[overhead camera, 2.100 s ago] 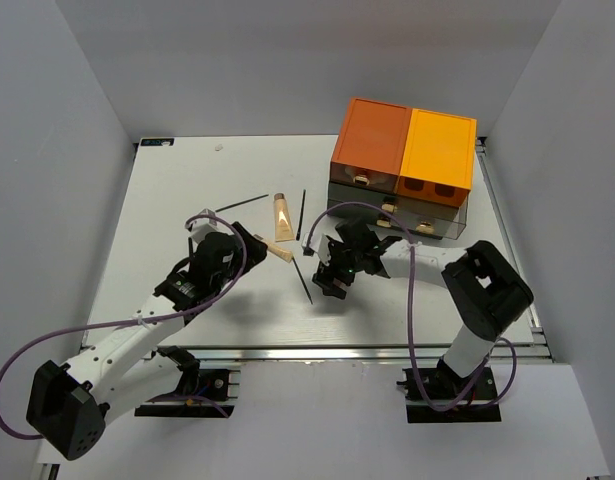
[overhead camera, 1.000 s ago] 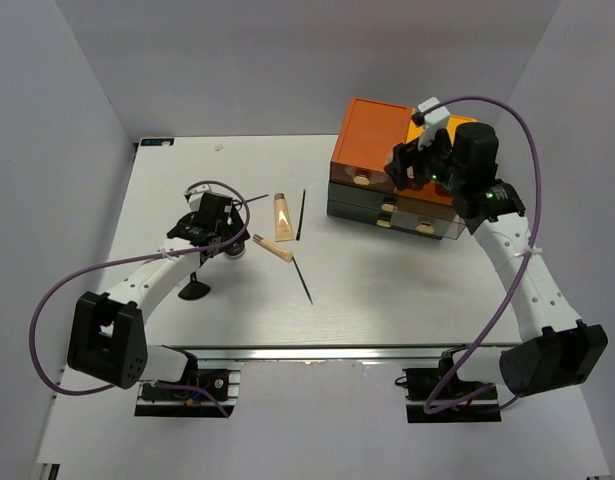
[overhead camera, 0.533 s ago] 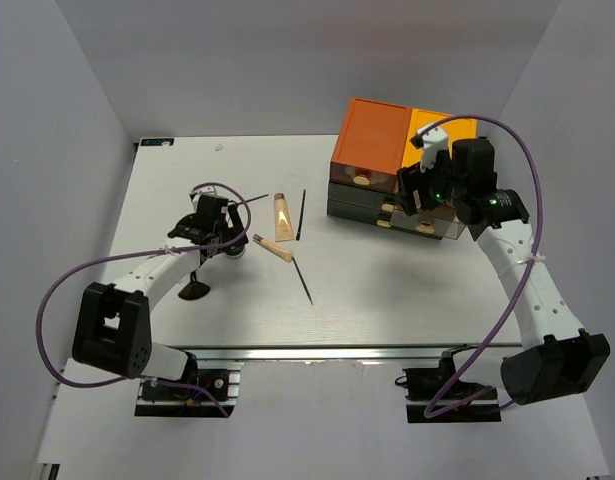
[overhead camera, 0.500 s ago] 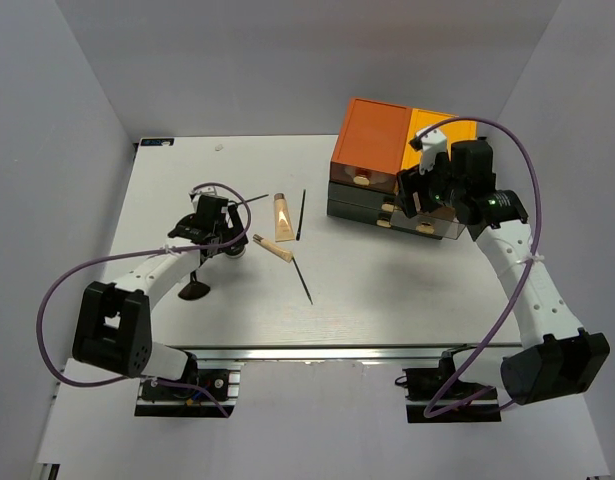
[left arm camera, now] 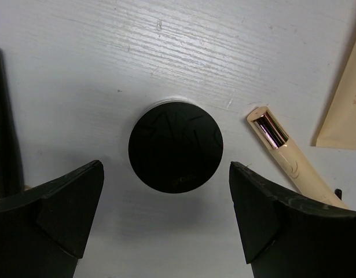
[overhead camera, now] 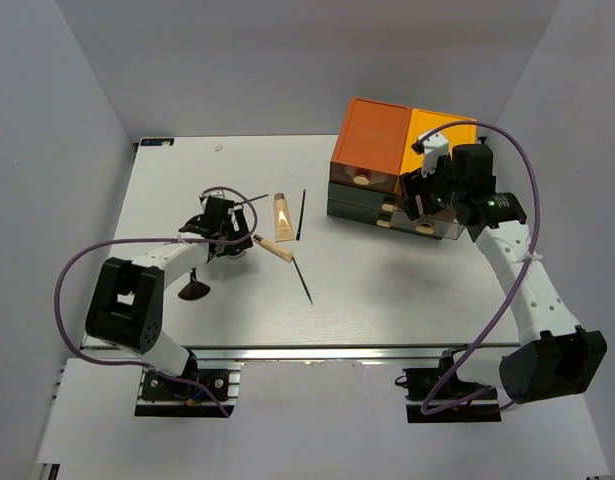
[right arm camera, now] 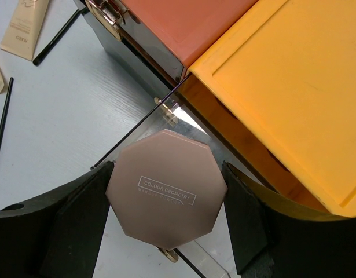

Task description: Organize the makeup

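Left claw (left arm camera: pixel 166 174) wide astride the round black compact (left arm camera: pixel 175 152), a black stick to the left and a tan stick to the right. Right claw (right arm camera: pixel 167 174) grips a rosy octagonal case (right arm camera: pixel 167 190) by the orange drawer box (right arm camera: pixel 293 75) edge, hidden from overhead.

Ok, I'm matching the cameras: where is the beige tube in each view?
Top external: beige tube just left of centre.
Left wrist: tube at the right edge.
Right wrist: tube in the top left corner.
Shared landmark: tan stick lying beside it.
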